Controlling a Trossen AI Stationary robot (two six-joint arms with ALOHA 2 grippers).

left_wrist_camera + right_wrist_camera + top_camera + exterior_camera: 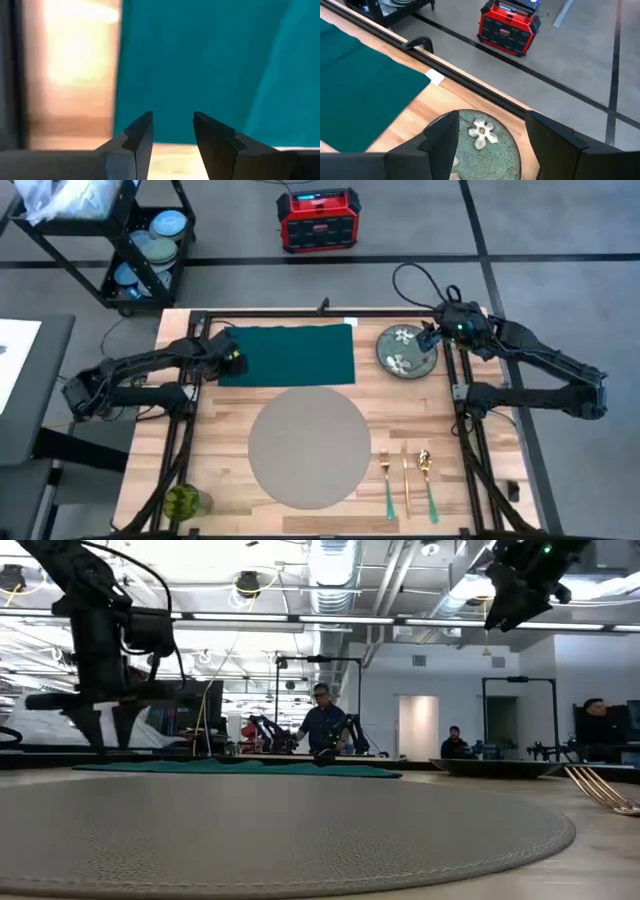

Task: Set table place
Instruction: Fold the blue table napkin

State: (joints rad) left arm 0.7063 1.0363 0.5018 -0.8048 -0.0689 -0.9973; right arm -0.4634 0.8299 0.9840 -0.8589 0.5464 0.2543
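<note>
Meanwhile, the left gripper (232,360) sat low at the napkin's (290,354) left edge, its jaws narrowly parted and holding nothing, with green cloth just ahead of the fingertips (142,131) in its wrist view. To lift that edge cleanly, I judged it should come down until one finger slid under the hem and the other pressed on top, then close before raising, so the cloth would not bunch. Nearer than that gripper and to its right, the place (308,447) lay bare on the table (215,460), with nothing on it yet. Beyond the mat's right side lay the gilt cutlery (406,472), untouched. Farthest right, the right gripper (434,338) hung above the floral plate (404,348), jaws spread wide and empty, the plate's rim well below them. It probably needed to drop straight down and straddle the rim squarely, since a skewed grip could tip the plate.
</note>
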